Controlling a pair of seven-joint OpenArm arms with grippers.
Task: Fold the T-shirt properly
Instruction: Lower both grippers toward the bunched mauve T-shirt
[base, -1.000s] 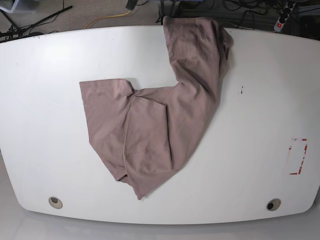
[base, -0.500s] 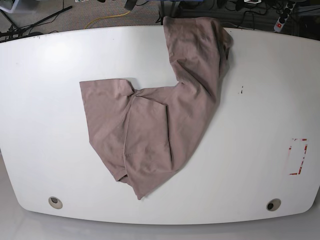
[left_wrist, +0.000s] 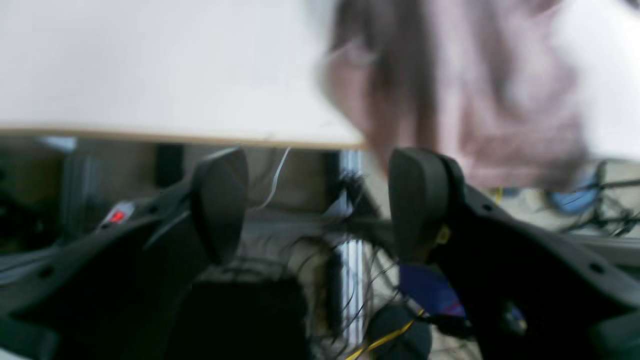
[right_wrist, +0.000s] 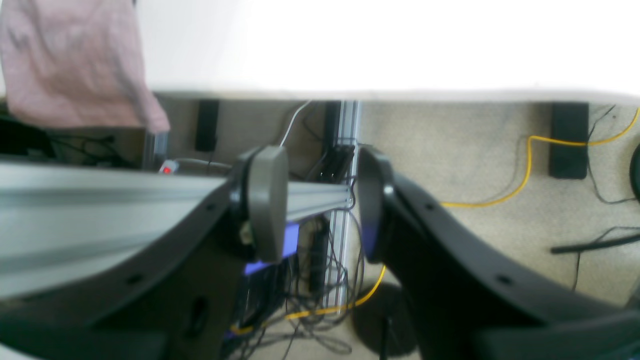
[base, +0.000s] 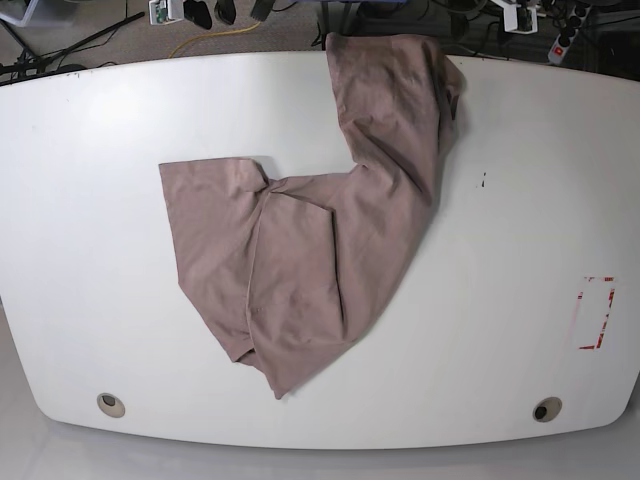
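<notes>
The T-shirt (base: 320, 230) lies crumpled on the white table (base: 90, 200), one part bunched toward the far edge and hanging over it. In the right wrist view the shirt's hanging part (right_wrist: 70, 65) is at the upper left. It appears blurred at the upper right of the left wrist view (left_wrist: 475, 100). My left gripper (left_wrist: 320, 205) hovers beyond the far table edge, partly open and empty. My right gripper (right_wrist: 320, 200) is also off the table, its jaws apart with nothing between them. Its dark fingertips (base: 207, 12) peek in at the top of the base view.
Floor beyond the table carries a yellow cable (right_wrist: 525, 165), tangled wires and a power strip (base: 566, 30). The tabletop has two round holes (base: 111, 404) (base: 547, 408), a red taped rectangle (base: 597, 312) and a small dark mark (base: 483, 181). A bit of the left arm (base: 520, 14) shows at the top.
Both arms have crept into the top edge of the base view, the right one's fingertips now showing. The T-shirt has not moved.
</notes>
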